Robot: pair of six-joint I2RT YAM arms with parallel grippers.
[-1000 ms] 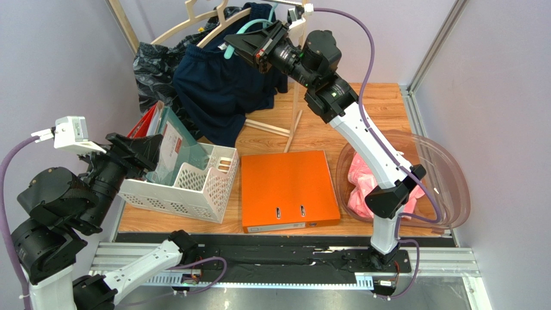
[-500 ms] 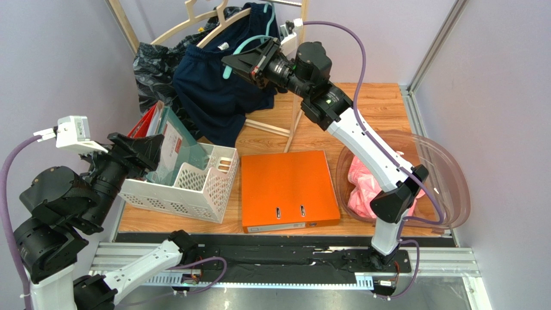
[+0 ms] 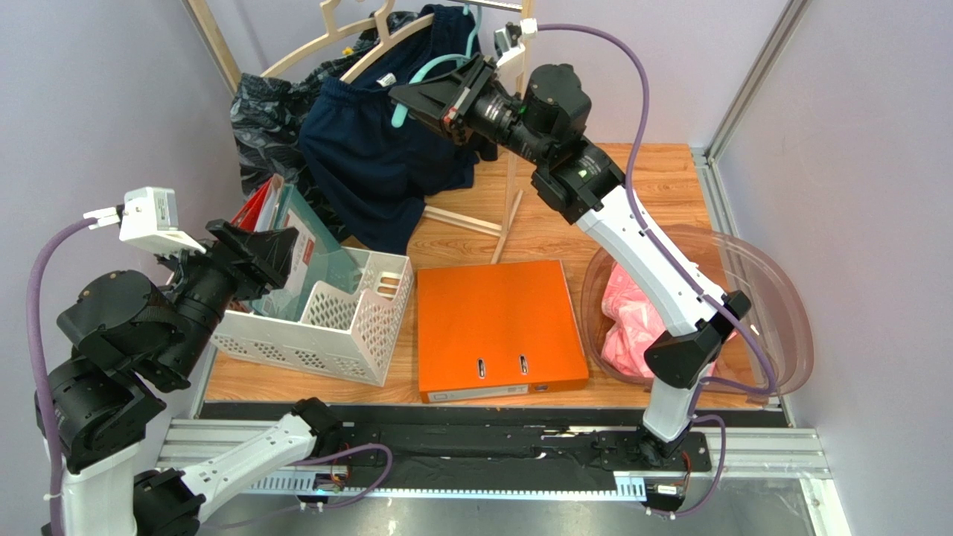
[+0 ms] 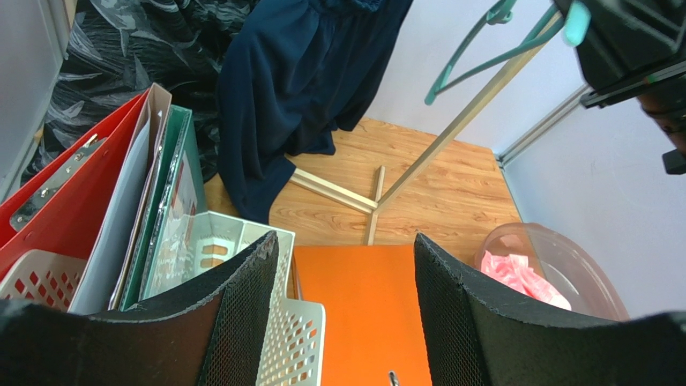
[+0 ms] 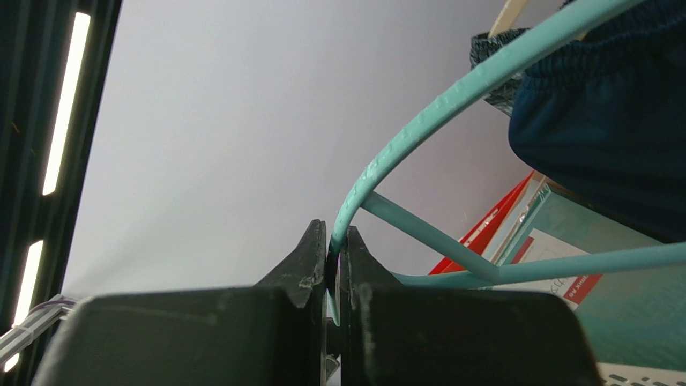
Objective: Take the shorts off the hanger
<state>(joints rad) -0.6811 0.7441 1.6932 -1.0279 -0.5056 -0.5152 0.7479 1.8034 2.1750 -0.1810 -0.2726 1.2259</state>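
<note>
Both arms have shifted in the last half second. The left arm has lifted and swung slightly inward, and the right arm has carried its load a little up and back toward the far edge of the table.

Nearest, at the left edge, the left end effector (image 3: 263, 251) hovers over a white slotted basket (image 3: 324, 318) of folders. Its fingers are spread wide with nothing between them, as the left wrist view shows. An orange binder (image 3: 498, 329) lies flat by the near edge, in the middle.

Against the right edge sits a clear plastic tub (image 3: 772, 302), and the shorts (image 3: 626, 324) lie crumpled inside it. No arm is gripping them and they are well apart from the hanger.

At the far edge, raised above the table, the right end effector (image 3: 431, 95) is clamped narrowly on the hanger (image 3: 431, 69). In the right wrist view its jaws pinch the thin teal arm where the bars meet. The hanger looks bare. Just beside it the navy shorts (image 3: 380, 156) hang from a wooden hanger (image 3: 336, 39). Whether the teal hook is caught on anything cannot be told.

The removal itself looks done. What appears left is to dispose of the empty hanger and let go.
</note>
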